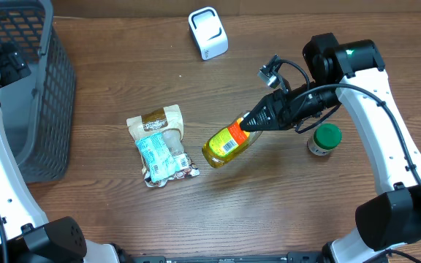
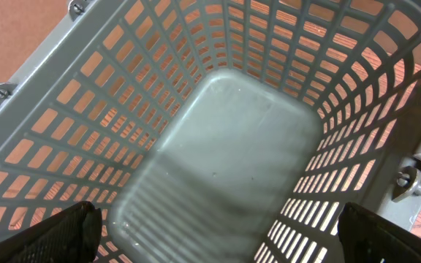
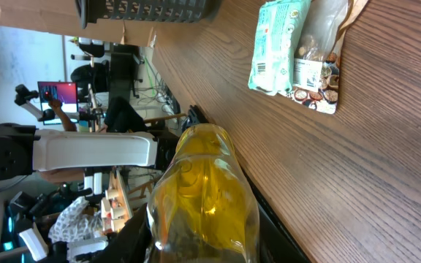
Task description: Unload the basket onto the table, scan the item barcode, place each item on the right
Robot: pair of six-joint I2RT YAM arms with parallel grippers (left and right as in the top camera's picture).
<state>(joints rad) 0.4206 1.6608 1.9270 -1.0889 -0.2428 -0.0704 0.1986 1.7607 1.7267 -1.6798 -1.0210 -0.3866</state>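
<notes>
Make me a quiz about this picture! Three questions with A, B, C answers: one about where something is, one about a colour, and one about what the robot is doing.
1. Where does the grey basket stand?
A) on the left arm's side
B) in the middle
C) on the right arm's side

2. What colour is the lid of the small jar?
A) red
B) green
C) blue

3. What is the right gripper doing?
A) hanging open with nothing in it
B) holding the yellow bottle by its neck
C) reaching into the basket

Answers:
1 A, the overhead view shows it at the left arm's edge.
2 B, the lid is plainly green.
3 B, the gripper is closed on the bottle's neck, barcode label facing up.
</notes>
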